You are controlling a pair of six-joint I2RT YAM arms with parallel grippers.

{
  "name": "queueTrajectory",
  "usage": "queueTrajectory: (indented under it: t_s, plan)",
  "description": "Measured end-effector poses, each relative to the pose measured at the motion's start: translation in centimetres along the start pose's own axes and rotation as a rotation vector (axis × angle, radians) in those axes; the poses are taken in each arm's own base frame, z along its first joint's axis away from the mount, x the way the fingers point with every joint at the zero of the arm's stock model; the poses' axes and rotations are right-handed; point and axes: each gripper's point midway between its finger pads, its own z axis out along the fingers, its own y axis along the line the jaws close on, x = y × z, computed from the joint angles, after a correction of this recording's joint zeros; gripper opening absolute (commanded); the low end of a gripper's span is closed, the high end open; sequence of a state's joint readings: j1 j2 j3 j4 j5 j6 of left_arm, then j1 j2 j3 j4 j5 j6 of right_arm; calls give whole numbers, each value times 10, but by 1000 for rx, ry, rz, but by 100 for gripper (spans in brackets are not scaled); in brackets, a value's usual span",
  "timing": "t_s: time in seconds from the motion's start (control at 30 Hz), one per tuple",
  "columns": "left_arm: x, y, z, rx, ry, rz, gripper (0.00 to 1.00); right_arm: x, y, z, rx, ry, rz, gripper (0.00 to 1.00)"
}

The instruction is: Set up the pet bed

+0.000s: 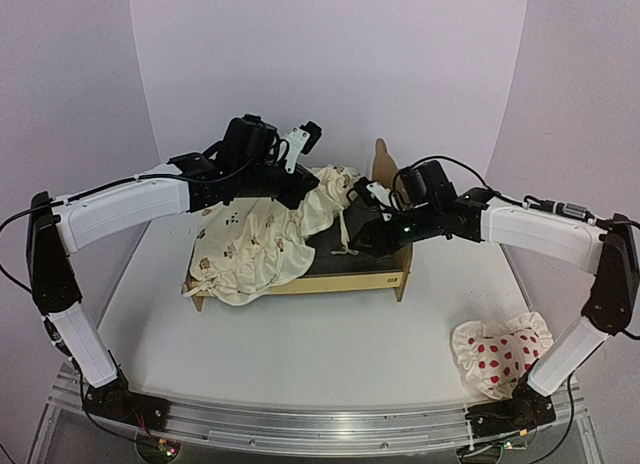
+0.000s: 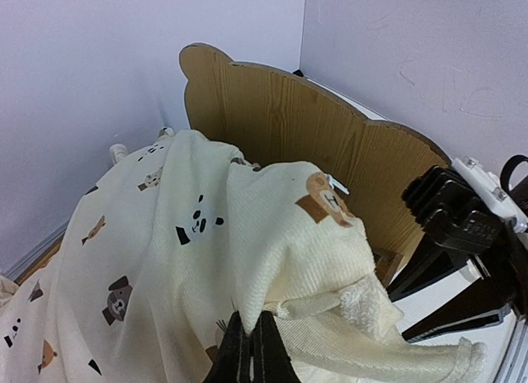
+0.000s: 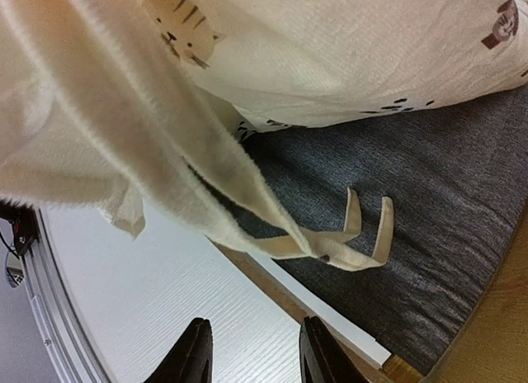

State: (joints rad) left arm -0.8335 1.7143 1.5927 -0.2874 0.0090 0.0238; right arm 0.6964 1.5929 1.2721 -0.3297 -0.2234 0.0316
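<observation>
Bed point(image 1: 350, 282) sits mid-table, headboard at its right end, with the cover point(image 1: 260, 246) heaped over its left part. Your left claw point(image 2: 252, 350) is pinched shut, on a cover fold as far as the wrist view shows. Your right claw point(image 3: 252, 354) stands partly open and empty, low by the loose tie point(image 3: 363, 234).

Risk: a hard pull on the cloth may drag or tip the light frame, and the right fingers may catch the rail.

No writing readable; animal prints only.
</observation>
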Motion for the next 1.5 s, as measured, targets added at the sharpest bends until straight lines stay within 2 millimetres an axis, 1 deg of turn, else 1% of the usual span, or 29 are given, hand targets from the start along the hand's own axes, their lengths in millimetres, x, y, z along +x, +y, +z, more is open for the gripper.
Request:
queueTrajectory:
  t_s: [0.13,0.23,0.47,0.67,0.8,0.97,1.0,1.03,1.13,1.27,1.4,1.5]
  plan:
    - [0,0,-2,9,-1,-2,0,-6,-4,13,4,-5,-8,37]
    - [-1,0,-7,12,-6,-9,0,-6,-8,23,11,0,-14,36]
    - [-15,4,-28,10,-35,-31,0,-3,-13,40,22,13,-36,38]
    - [-20,6,-39,6,-38,-37,0,-13,-5,41,-8,-25,-51,39]
    - [-19,7,-41,5,-34,-41,0,-18,6,42,-61,-48,-63,41]
    - [-20,7,-42,4,-35,-47,0,-28,17,43,-111,-89,-81,40]
    - [-20,7,-42,4,-35,-50,0,-29,17,44,-115,-95,-84,39]
    - [-20,7,-42,4,-35,-52,0,-30,18,46,-120,-100,-85,36]
    - [-20,8,-42,3,-35,-59,0,-26,19,54,-143,-93,-70,18]
    - [-19,10,-42,-1,-35,-62,0,-22,26,60,-185,-79,-51,1]
    - [-18,13,-42,-5,-41,-64,0,-24,40,57,-256,-79,-7,0]
    - [-14,13,-43,-2,-44,-65,0,-29,52,49,-320,-78,46,0]
